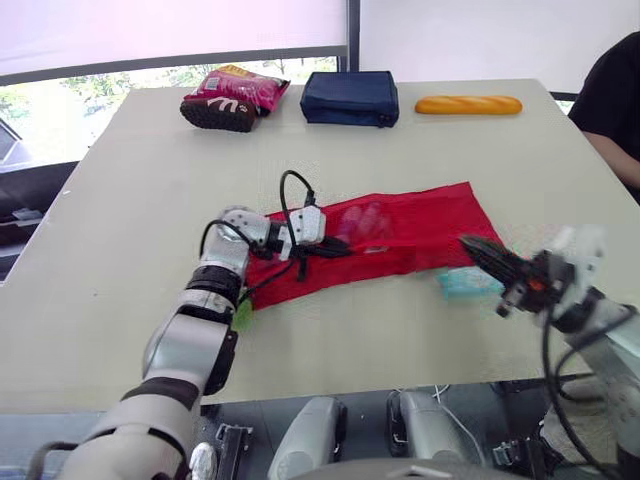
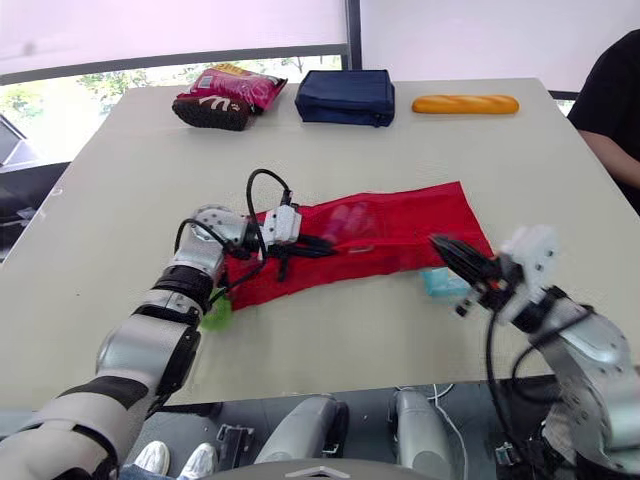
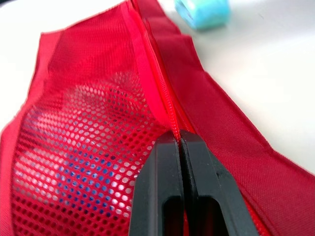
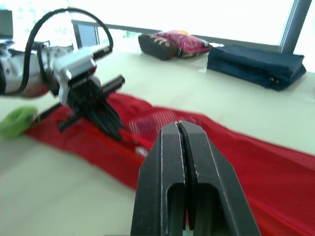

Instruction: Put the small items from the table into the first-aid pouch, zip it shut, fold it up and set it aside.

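Observation:
The red mesh first-aid pouch lies unfolded across the middle of the table. My left gripper rests on its left half, fingers shut partway along the zipper line. Blurry blue and white items show through the mesh. A small teal item lies on the table just off the pouch's near right edge. My right gripper hovers above that item, shut and holding nothing. A green item lies beside my left forearm, near the pouch's left end.
At the far edge of the table lie a pink snack bag, a navy zipped case and a yellow baguette-shaped thing. A person in black sits at the far right corner.

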Controlling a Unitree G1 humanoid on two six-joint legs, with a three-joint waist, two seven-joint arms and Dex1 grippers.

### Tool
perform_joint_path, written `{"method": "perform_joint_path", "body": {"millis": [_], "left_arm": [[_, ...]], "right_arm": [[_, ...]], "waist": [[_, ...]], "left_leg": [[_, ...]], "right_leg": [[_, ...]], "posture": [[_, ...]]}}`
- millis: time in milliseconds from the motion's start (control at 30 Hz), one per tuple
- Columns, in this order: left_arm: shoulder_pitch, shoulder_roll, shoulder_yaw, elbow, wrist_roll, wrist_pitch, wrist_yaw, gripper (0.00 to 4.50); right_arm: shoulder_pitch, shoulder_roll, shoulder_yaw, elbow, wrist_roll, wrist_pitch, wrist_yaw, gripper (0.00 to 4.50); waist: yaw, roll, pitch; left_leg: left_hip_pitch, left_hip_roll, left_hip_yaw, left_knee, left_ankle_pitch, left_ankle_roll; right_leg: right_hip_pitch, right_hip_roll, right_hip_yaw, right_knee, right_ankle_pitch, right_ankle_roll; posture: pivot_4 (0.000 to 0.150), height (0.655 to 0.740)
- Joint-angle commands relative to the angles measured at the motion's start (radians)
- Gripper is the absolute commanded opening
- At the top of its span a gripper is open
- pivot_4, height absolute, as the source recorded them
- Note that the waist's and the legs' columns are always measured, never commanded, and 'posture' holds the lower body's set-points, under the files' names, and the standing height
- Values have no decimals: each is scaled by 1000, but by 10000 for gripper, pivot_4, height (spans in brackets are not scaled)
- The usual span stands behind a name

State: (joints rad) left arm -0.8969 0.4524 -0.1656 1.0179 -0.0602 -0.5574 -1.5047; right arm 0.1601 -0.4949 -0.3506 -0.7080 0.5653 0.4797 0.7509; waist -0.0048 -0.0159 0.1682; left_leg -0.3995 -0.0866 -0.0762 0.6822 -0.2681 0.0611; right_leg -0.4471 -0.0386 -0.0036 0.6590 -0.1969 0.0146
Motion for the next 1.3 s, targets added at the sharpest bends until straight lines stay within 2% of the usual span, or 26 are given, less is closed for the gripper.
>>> {"method": "perform_joint_path", "body": {"millis": [33, 67, 100, 233, 300, 367, 400, 433, 467, 533, 600, 633, 700, 800, 933, 1067, 1167, 1300], "left_arm": [[-14, 74, 9, 46, 17, -81, -58, 0], [-18, 90, 10, 58, 15, -96, -79, 0], [-22, 100, 10, 69, 14, -107, -93, 0], [-38, 124, 2, 103, 30, -118, -99, 0], [-50, 146, -3, 122, 52, -122, -82, 0], [-62, 160, 0, 138, 66, -121, -56, 0], [-67, 162, 3, 144, 71, -122, -47, 0], [-72, 166, 4, 152, 76, -119, -44, 6398], [-76, 174, 3, 159, 86, -118, -38, 6883], [-81, 184, 2, 169, 99, -114, -37, 13161], [-84, 186, 12, 170, 94, -110, -52, 22708], [-86, 184, 20, 166, 82, -101, -72, 27391], [-91, 182, 26, 154, 58, -83, -103, 32158], [-84, 190, -24, 83, -38, -13, -110, 44772], [-55, 202, -82, -55, -167, 80, -110, 44772], [-26, 114, -34, -199, -199, 169, -80, 44772], [1, 74, -35, -282, -181, 215, -20, 44772], [15, -30, -67, -341, -80, 243, 177, 44772]], "right_arm": [[121, -47, -159, -32, 58, -93, 98, 327], [156, -61, -191, -25, 60, -111, 122, 5293], [183, -74, -212, -19, 60, -129, 138, 7303], [285, -101, -278, -11, 81, -170, 204, 23837], [356, -105, -345, -7, 113, -184, 250, 35104], [397, -106, -394, -7, 151, -188, 268, 38608], [405, -107, -405, -9, 168, -188, 266, 44217], [411, -107, -420, -12, 192, -184, 263, 45000], [421, -106, -436, -15, 210, -183, 263, 45000], [434, -108, -452, -17, 230, -183, 264, 45000], [442, -113, -455, -16, 227, -186, 263, 45000], [442, -116, -454, -15, 226, -187, 260, 45000], [441, -120, -449, -17, 227, -187, 253, 45000], [437, -129, -443, -23, 236, -183, 239, 45000], [440, -133, -437, -31, 245, -180, 228, 45000], [435, -132, -418, -45, 251, -175, 206, 45000], [427, -136, -411, -50, 255, -174, 192, 45000], [405, -141, -394, -55, 248, -172, 166, 45000]], "waist": [[-1, 0, 0], [-5, 0, 0], [-7, 0, 0], [-1, 0, 0], [1, 0, 0], [3, 0, 0], [2, 0, 0], [2, 0, 0], [2, 0, 0], [6, 0, 0], [10, 0, 0], [11, 0, 0], [17, 0, 0], [22, -1, 0], [22, -1, 0], [25, -1, 0], [21, -1, 0], [22, -1, 0]], "left_leg": [[0, 0, 0, 0, -1, 1], [0, 0, 0, 0, -1, 2], [1, 0, 0, 0, -2, 3], [2, 1, 0, 0, -2, 4], [2, 1, 0, 0, -2, 4], [2, 1, 0, 0, -2, 4], [2, 1, 0, 0, -3, 4], [2, 2, 0, 0, -3, 4], [2, 2, 0, 0, -3, 4], [2, 2, 0, 0, -3, 4], [2, 2, 0, 0, -3, 5], [2, 2, 0, 0, -3, 5], [2, 2, 0, 0, -3, 5], [1, 2, 0, 1, -3, 5], [0, 2, 0, 2, -3, 5], [0, 2, 0, 2, -3, 5], [0, 2, 0, 2, -3, 4], [1, 2, 0, 2, -2, 3]], "right_leg": [[0, 0, 0, 0, 0, 0], [0, 0, 0, 0, 0, 0], [0, 0, 1, 0, 0, 0], [2, 1, 0, 0, 0, 0], [2, 1, -1, 0, 0, 0], [2, 1, -1, 0, 0, 0], [2, 1, -1, 0, 0, 0], [2, 1, 0, 0, 0, 0], [2, 1, 0, 0, 0, 1], [2, 1, -1, 0, 0, 1], [2, 1, -1, -1, 0, 1], [3, 0, -1, -1, 0, 1], [3, 0, -1, -1, 0, 1], [3, 0, -1, -1, 0, 1], [3, -1, -1, -1, 0, 1], [3, -1, -1, -1, 0, 1], [3, -1, -1, -1, 0, 1], [3, 0, -1, -1, 0, 1]], "posture": [[1500, 7395], [1500, 7395], [1500, 7395], [1500, 7395], [1500, 7395], [1500, 7395], [1500, 7395], [1500, 7395], [1500, 7395], [1500, 7395], [1500, 7395], [1500, 7395], [1500, 7395], [1500, 7395], [1500, 7395], [1500, 7395], [1500, 7395], [1500, 7395]]}}
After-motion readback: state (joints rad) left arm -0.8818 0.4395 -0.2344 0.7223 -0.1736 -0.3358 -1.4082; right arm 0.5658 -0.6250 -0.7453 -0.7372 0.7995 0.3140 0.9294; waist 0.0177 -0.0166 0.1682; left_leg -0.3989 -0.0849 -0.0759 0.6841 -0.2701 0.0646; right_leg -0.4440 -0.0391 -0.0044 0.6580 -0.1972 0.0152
